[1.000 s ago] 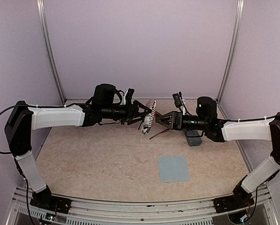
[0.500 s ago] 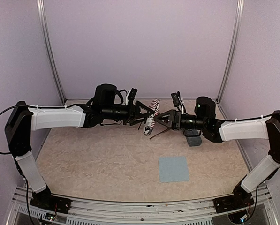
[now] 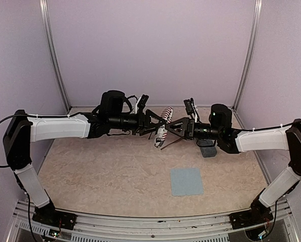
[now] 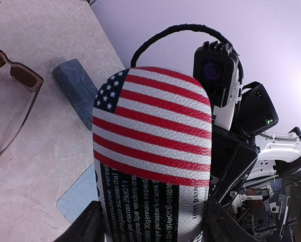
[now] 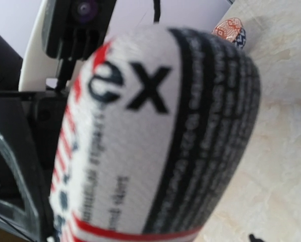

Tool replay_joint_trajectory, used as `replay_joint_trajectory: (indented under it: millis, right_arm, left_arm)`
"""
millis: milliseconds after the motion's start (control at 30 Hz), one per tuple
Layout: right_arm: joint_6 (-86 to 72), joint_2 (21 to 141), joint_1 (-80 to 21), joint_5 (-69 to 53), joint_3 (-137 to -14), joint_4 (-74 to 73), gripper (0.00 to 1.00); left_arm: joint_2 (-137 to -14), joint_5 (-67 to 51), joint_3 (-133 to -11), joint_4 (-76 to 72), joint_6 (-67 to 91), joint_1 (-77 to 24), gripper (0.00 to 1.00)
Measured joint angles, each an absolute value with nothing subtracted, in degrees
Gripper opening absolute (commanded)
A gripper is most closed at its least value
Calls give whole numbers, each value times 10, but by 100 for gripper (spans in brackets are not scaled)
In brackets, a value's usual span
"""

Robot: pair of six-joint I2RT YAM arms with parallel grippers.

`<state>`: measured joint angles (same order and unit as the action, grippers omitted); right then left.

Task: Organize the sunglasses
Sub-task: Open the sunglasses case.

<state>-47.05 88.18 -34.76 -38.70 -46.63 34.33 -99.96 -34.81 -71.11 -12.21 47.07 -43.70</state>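
Observation:
My left gripper [image 3: 155,123] holds a soft pouch [image 3: 164,119] with red-and-white stripes and black print in the air above the back of the table, its jaws shut on the pouch's sides [image 4: 153,227]. My right gripper [image 3: 171,127] faces it from the right, open, with its fingertips close beside the pouch; whether they touch it I cannot tell. The pouch [image 5: 155,131] fills the right wrist view. A pair of brown-framed sunglasses [image 4: 23,76] with tinted lenses lies on the table below, seen as thin dark lines [image 3: 169,142] under the grippers.
A blue-grey oblong case [image 3: 208,149] lies on the table under the right arm, also the case [image 4: 77,91] beside the sunglasses. A pale blue cloth [image 3: 186,181] lies flat nearer the front. A small red-patterned object [image 5: 230,30] sits at the back.
The right gripper has barely moved. The left gripper has shifted the pouch slightly right and up. The sunglasses have not moved.

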Motion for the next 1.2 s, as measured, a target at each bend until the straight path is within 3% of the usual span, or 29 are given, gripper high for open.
replay_joint_trajectory:
  millis: [1200]
  right_arm:
    - [-413,874,-359,-313,-436,277,76]
  left_arm:
    - [-981,-371,-622,-205,552,-419,0]
